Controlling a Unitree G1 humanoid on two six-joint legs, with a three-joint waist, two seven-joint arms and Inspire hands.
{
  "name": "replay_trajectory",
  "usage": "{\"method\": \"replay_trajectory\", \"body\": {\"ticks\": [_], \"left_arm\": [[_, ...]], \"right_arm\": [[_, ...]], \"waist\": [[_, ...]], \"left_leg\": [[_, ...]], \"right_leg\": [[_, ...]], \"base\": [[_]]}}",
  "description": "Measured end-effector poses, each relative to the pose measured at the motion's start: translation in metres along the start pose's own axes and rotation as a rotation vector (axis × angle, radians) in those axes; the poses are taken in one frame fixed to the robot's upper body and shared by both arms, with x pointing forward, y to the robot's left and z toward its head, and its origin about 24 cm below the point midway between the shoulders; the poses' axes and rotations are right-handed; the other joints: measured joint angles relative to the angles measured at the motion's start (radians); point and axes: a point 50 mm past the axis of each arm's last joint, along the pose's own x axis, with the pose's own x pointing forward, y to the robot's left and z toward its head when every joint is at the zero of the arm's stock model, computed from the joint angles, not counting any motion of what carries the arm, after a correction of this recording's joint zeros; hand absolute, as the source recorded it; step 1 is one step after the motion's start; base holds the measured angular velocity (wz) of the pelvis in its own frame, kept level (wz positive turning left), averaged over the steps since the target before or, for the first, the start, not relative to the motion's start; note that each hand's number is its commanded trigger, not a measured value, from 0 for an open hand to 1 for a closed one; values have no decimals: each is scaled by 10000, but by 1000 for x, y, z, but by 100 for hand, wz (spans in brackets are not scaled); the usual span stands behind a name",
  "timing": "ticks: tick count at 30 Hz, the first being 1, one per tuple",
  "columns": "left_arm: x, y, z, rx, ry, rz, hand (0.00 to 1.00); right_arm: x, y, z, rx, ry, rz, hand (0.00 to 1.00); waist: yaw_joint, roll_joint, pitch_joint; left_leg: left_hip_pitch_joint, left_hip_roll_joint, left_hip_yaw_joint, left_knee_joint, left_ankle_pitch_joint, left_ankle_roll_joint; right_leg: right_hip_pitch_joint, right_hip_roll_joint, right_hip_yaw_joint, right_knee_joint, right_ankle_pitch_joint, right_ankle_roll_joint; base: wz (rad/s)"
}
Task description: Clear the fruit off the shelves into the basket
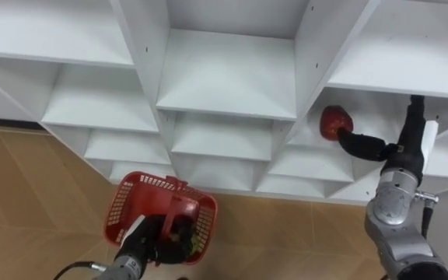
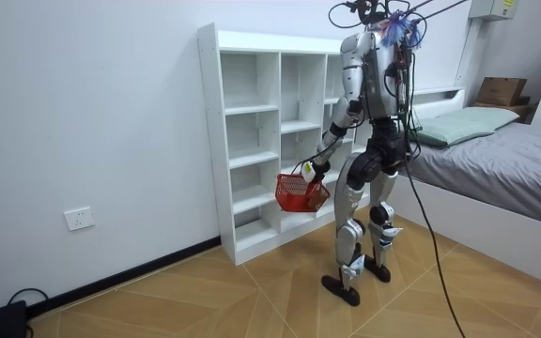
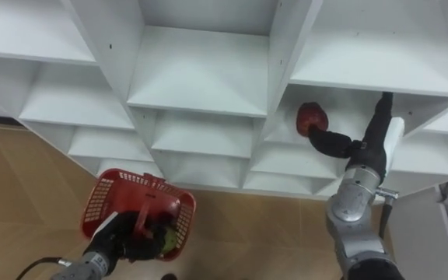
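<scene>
Red plastic mesh was seen at the lower left of the frame, where a basket [image 1: 131, 204] was carried over the wooden floor [image 1: 29, 194]. Its handle was clasped by the left hand [image 1: 155, 239], whose dark fingers were curled round it. White compartments of the closet [image 1: 224, 78] were spread across the upper part of the frame, and in one of them, right of centre, a red fruit [image 1: 335, 121] was lying on its shelf close to the compartment's left wall. The right hand [image 1: 362, 146] was stretched into that same compartment from the lower right, its dark fingers laid against the fruit's lower right side; they were open, not closed round the fruit. The fruit was found on the shelf, well apart from the basket. In the room view the robot was shown upright on both feet directly before the closet, the basket held low at the room view's left of its legs, and a bed [image 2: 505, 160] was seen at the right of that frame.
</scene>
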Motion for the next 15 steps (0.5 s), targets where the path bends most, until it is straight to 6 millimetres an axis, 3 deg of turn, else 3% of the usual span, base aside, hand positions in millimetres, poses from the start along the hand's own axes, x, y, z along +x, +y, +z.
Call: {"method": "replay_trajectory", "body": {"ticks": [15], "left_arm": [[3, -2, 9, 38, -299, -189, 100]], "right_arm": [[0, 1, -1, -21, 35, 77, 0]], "waist": [[213, -21, 16]], "left_leg": [[-254, 8, -1, 207, -1, -3]], "right_leg": [[-332, -66, -43, 417, -160, -48]], "base": [[0]]}}
